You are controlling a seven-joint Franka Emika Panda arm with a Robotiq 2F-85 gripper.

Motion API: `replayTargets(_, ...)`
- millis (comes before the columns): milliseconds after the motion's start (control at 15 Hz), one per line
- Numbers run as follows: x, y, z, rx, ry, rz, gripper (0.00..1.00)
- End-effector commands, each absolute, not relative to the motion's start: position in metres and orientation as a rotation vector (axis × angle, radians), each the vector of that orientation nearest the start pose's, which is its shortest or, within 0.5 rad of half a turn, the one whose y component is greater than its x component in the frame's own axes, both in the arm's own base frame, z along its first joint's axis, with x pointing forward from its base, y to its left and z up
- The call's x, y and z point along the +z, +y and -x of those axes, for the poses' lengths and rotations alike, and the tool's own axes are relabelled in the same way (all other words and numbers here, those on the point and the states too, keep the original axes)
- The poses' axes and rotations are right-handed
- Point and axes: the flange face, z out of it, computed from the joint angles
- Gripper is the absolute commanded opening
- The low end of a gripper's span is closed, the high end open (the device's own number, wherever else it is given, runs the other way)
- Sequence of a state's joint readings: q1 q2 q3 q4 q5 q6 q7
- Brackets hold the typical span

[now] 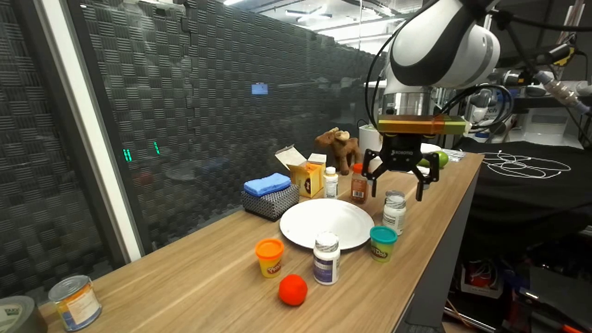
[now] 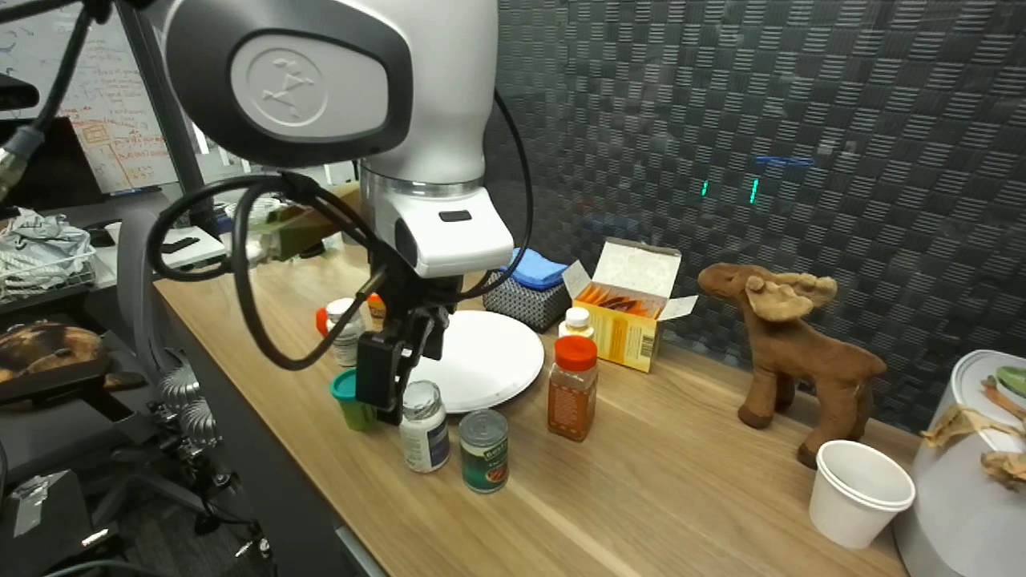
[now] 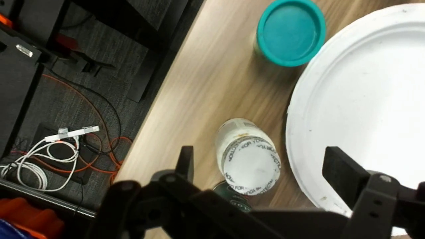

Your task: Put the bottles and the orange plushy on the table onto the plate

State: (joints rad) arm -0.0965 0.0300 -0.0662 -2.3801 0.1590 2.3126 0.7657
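Note:
My gripper (image 1: 397,196) hangs open over the wooden table (image 1: 199,277), holding nothing. In the wrist view an unlabelled-top white bottle (image 3: 250,166) shows between and below its fingers; it stands upright beside the plate. The round white plate (image 1: 319,219) has nothing on it. Near its front rim are a white bottle with a purple label (image 1: 326,268), a teal-lidded jar (image 1: 382,245) and an orange-lidded jar (image 1: 269,259). The orange plushy (image 1: 292,290), a fuzzy ball, lies in front of them. Behind the plate stand a white-capped bottle (image 1: 330,185) and a red-capped bottle (image 2: 573,393).
A green can (image 2: 484,453) stands close to the white bottle under my gripper. Along the wall are a grey box with a blue cloth (image 1: 267,184), an open yellow box (image 1: 307,178) and a brown moose toy (image 2: 801,353). White cups (image 2: 858,497) stand farther along the table.

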Motion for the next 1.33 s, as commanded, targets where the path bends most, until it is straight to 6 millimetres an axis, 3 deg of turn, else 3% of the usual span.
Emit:
replayTargets(0,0.297,-0.082,-0.496,0.212,1.539,2.64,0.75)
replayTargets(67,0.295,-0.083,-0.497,0.227,1.534,2.639,0.74)
replayTargets(533,0.304,-0.089,-0.482,0.217,1.558,2.614,0.22)
replayTargets(667,0.313,-0.088,-0.477,0.2,1.563,2.61,0.2)
replayTargets(1000,0.366,-0.07,-0.477,0.166,1.503,2.61,0.2)
replayTargets(1133,0.386,-0.057,-0.486,0.147,1.462,2.622,0.2)
replayTargets(1267,0.405,-0.03,-0.502,0.119,1.415,2.627,0.2)
